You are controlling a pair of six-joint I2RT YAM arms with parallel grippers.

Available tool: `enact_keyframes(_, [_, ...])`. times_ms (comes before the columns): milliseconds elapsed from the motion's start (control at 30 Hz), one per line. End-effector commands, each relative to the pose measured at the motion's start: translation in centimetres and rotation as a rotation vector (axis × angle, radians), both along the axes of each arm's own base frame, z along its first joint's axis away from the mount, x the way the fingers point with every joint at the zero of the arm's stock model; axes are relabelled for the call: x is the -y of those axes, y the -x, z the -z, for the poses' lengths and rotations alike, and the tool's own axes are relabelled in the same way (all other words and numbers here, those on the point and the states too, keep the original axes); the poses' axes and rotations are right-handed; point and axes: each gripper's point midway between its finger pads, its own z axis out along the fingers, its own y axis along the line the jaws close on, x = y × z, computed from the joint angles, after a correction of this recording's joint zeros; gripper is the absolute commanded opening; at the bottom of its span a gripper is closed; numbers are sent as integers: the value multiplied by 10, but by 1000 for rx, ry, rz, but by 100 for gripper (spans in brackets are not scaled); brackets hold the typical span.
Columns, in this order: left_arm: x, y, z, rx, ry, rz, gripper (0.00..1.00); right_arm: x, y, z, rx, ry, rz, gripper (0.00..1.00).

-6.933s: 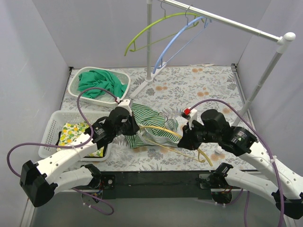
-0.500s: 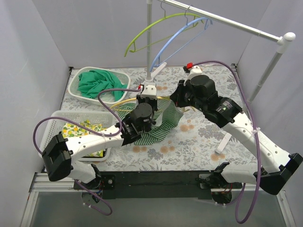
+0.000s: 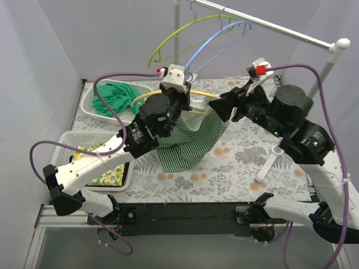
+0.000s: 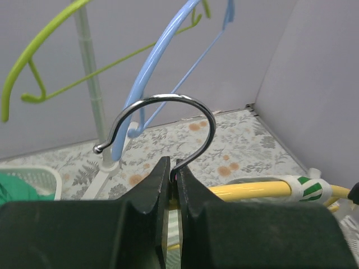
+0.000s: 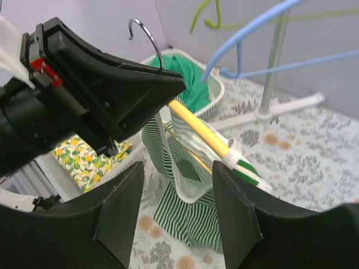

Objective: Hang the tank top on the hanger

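Here, the flowered table (image 3: 247,157) carries a clothes rack (image 3: 269,26) whose rail runs from 12 toward 2 o'clock. A blue hanger (image 3: 203,45) and a lime hanger (image 3: 174,35) hook onto that rail. Two white baskets sit at 9 and 10 o'clock.

Near the table's centre the striped tank top (image 3: 188,143) hangs down from the yellow hanger (image 3: 202,96), which is held above the table. One white-edged strap wraps the hanger's 3 o'clock end, while its 9 o'clock end is bare.

The left gripper (image 4: 173,168) has its fingers clamped on the base of the metal hook (image 4: 168,106). The right gripper (image 5: 176,171) sits just at 3 o'clock of the strapped end, fingers spread apart and gripping nothing.
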Motion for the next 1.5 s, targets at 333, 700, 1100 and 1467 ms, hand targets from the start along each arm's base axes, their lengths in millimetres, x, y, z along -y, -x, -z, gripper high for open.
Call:
enact_keyframes(333, [17,76,-106,71,-29,466,0,47,78,-113,390,-103,-157,62])
enact_keyframes(700, [23,84,-24,-74,-19,510,0,26,74,32,67,149,-264,69])
enact_keyframes(1100, [24,81,-11,-82,-4,495,0,36,70,75,-33,275,-234,72])
enact_keyframes(1467, [32,81,-3,-98,11,509,0,28,71,95,-97,276,-258,21])
